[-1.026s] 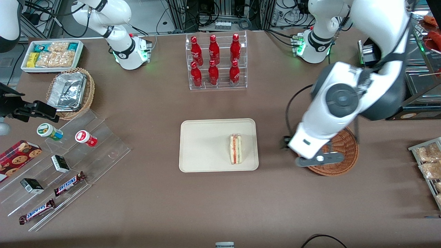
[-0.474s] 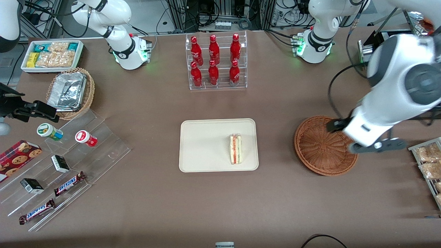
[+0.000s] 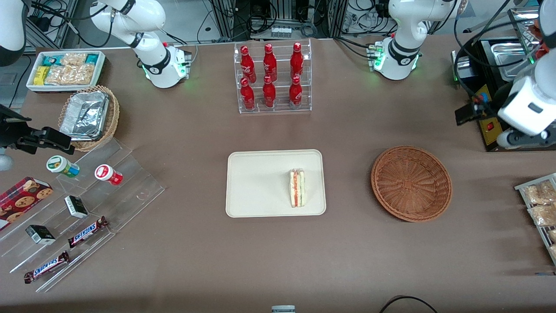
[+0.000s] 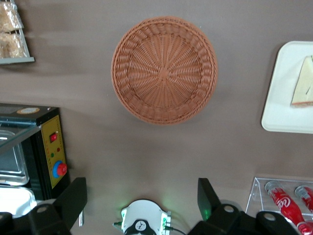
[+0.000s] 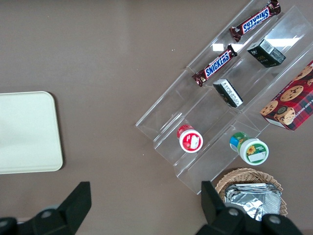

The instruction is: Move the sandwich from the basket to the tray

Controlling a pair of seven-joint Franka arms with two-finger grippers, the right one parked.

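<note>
The sandwich (image 3: 297, 188), a small white wedge with red and green layers, lies on the cream tray (image 3: 260, 182), near the tray's end toward the basket. The round reddish-brown wicker basket (image 3: 411, 183) is empty. My left gripper (image 3: 523, 140) hangs high at the working arm's end of the table, farther from the front camera than the basket and well apart from it. It is open and empty. The left wrist view shows the gripper (image 4: 142, 200) with its fingers wide apart, the empty basket (image 4: 164, 69), and the tray (image 4: 283, 112) with the sandwich (image 4: 304, 88).
A clear rack of red bottles (image 3: 272, 78) stands farther back than the tray. A black appliance (image 3: 491, 126) and a wire rack of snack packets (image 3: 538, 204) sit at the working arm's end. An acrylic snack stand (image 3: 78, 204), a foil-filled basket (image 3: 89, 116) and a white bin (image 3: 65, 69) lie toward the parked arm's end.
My left gripper has swung from over the basket out to the working arm's end of the table and risen. The basket now shows whole and empty. The sandwich has not moved.
</note>
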